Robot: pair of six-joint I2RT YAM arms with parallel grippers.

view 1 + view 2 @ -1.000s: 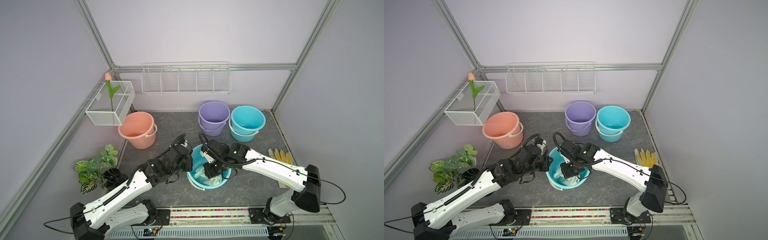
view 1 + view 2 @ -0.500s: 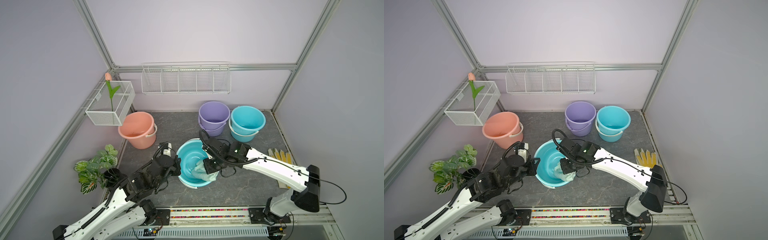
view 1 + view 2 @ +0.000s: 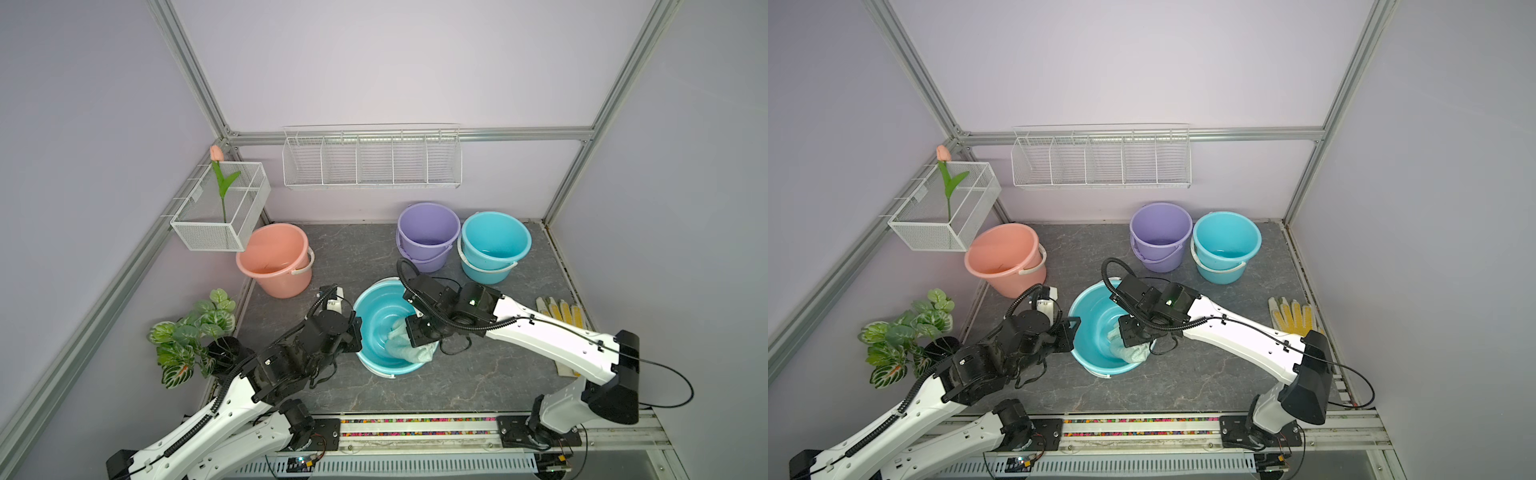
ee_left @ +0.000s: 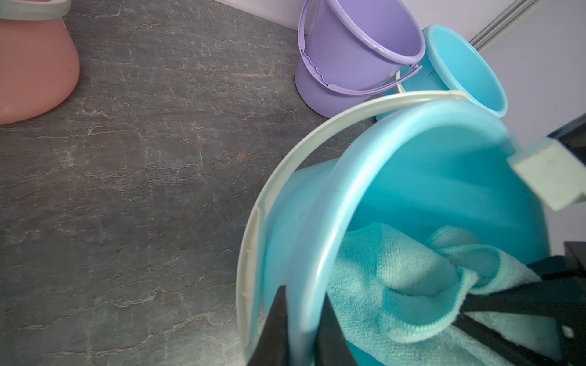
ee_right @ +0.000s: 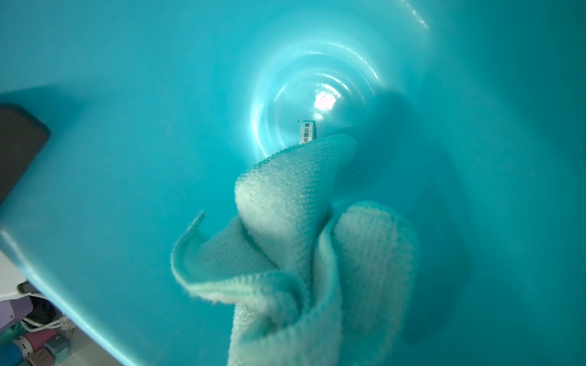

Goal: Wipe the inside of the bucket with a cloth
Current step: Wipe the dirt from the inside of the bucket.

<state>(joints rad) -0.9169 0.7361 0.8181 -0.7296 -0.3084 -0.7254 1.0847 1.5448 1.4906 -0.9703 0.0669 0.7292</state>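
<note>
since a second ago the left arm has drawn back toward its base, and the teal bucket (image 3: 376,305), then nearly upright, now leans over with its mouth turned toward that arm. at the bucket's left side, the left gripper (image 3: 356,332) is clenched on the bucket's rim. in the left wrist view one dark finger (image 4: 276,329) sits outside the wall and one inside, and the white handle (image 4: 317,139) hangs loose beside the wall. the right gripper (image 3: 417,338) reaches into the mouth from the opposite side, clamped tight on the mint-green cloth (image 3: 401,349), its fingertips buried in the folds. the cloth sits bunched inside the bucket against the lower wall. its white tag (image 5: 307,132) points toward the ringed bottom in the right wrist view, and its trailing end reaches the rim on the right arm's side in both top views. the right wrist and its black cable cover much of that rim from above. on the dark stone-patterned tabletop (image 3: 415,382), a yellow-and-white work glove (image 3: 559,309) lies flat beyond the right forearm, well apart from the bucket. a potted plant (image 3: 195,332) stands at the left edge. farther back, a peach bucket (image 3: 274,257), a purple bucket (image 3: 428,232) and a second teal bucket (image 3: 494,245) stand upright, the last two side by side. on the walls hang a wire basket (image 3: 220,224) holding a pink tulip (image 3: 217,153) and a long wire rack (image 3: 372,160).
</note>
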